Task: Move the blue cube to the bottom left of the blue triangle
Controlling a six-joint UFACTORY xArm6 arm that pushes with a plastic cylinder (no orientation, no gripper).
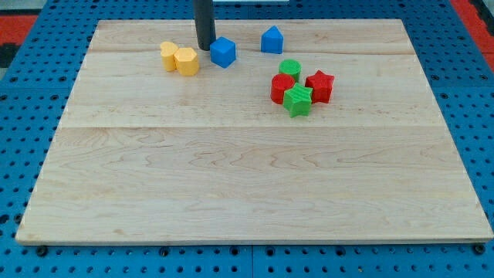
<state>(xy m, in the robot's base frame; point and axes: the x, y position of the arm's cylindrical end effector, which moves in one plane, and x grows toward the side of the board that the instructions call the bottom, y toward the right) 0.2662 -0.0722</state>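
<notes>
Blue cube (223, 52) sits near the view's top, already left of and slightly below the blue triangle (271, 39) (little seems left). My tip (204, 48), a bare rod grasping nothing, stands just beside the cube's left.

my tip (204, 49) just left of blue cube (223, 52), blue triangle (271, 39) right

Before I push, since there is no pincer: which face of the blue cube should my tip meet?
Its upper-left face. My tip already sits there, beside the blue cube, which lies left of the blue triangle; push gently toward the view's bottom.
</notes>
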